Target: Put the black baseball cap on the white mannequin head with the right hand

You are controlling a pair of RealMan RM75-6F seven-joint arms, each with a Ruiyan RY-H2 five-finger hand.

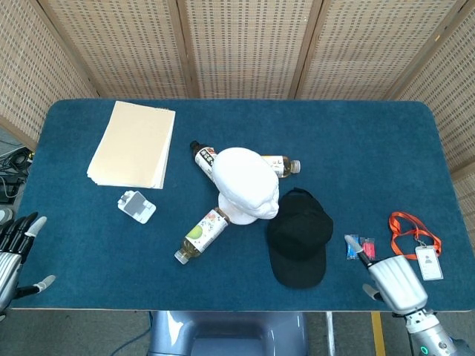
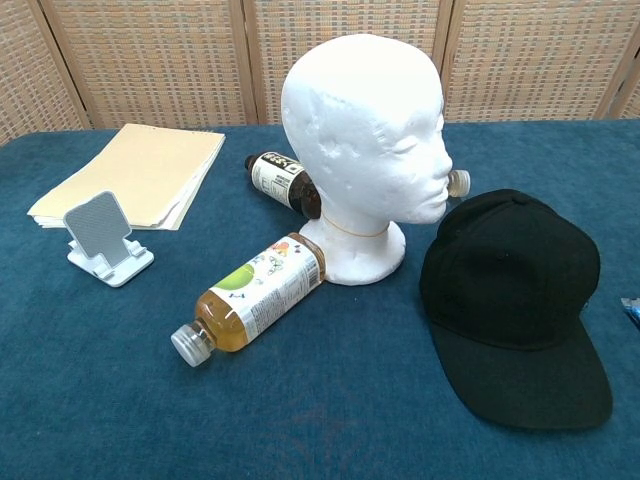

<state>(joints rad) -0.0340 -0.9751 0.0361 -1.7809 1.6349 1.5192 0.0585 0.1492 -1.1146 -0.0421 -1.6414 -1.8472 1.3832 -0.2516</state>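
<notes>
My right hand [image 1: 395, 282] sits at the near table edge, with the black baseball cap [image 1: 298, 237] lying flat on the table to its left.

From the head view I see the right hand's back and one finger reaching over the small blue and red packets [image 1: 358, 247]; whether its fingers are spread or curled I cannot tell. The orange lanyard with a badge [image 1: 416, 242] lies just to its right. Beyond the cap, further left of the hand, the white mannequin head [image 2: 367, 140] stands upright, bare, with its chin close to the cap's crown. My left hand [image 1: 16, 251] hovers at the far left edge, fingers spread, holding nothing. Three bottles lie around the mannequin's base, the nearest one [image 2: 250, 297] on its side.
</notes>
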